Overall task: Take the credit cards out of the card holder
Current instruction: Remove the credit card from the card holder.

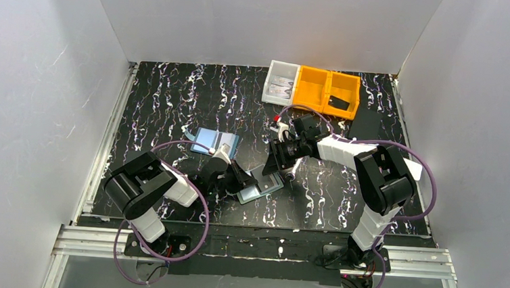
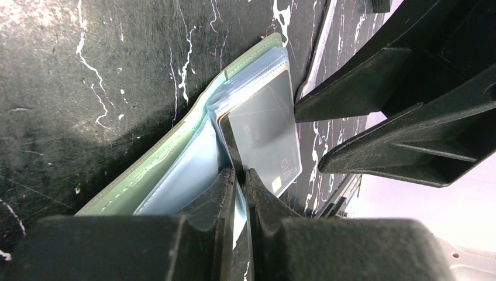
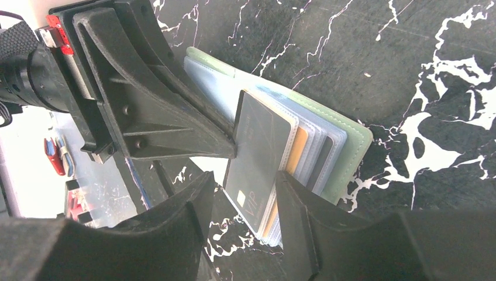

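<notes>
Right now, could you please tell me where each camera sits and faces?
Top external: above, behind the robot, looking down at the table; left arm, right arm show.
Left wrist: on the left arm, looking along the shut left gripper pinching the card holder; right gripper opposite.
Right wrist: on the right arm, looking between its open fingers at the VIP card.
Both wrists share that card.

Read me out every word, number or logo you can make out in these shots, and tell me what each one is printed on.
"VIP": near the lower corner of the grey-blue card that sticks out of the card holder. It reads the same in the left wrist view.
Faint print in the middle of that card: too blurred to read.
Nothing else is legible. The top view is too small to show any text.
</notes>
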